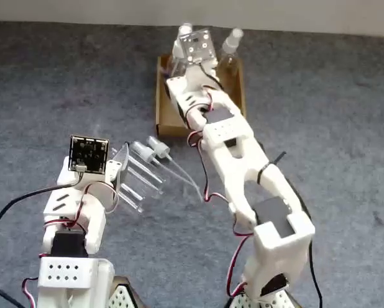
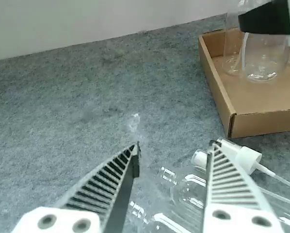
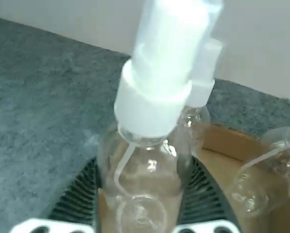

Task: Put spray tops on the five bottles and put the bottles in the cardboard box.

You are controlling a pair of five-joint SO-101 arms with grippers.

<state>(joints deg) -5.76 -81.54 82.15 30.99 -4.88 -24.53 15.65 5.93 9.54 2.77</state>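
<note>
Your right gripper (image 3: 142,199) clamps a capped spray bottle (image 3: 145,155) over the cardboard box (image 1: 161,122), upper centre of the overhead frame. Your left gripper (image 2: 174,153) stands half open above loose bottles (image 1: 140,176), centre left. Risk: released too high, it may topple against neighbouring bottles (image 3: 261,179) standing inside.

A desk (image 1: 57,83) covered in grey, mottled, felt-like fabric stretches from the near side to the far side. Along its far edge stands a plain pale wall (image 1: 83,9), meeting the fabric in a straight line. A small pale speck (image 2: 134,121) lies on the fabric; what it is cannot be told.
</note>
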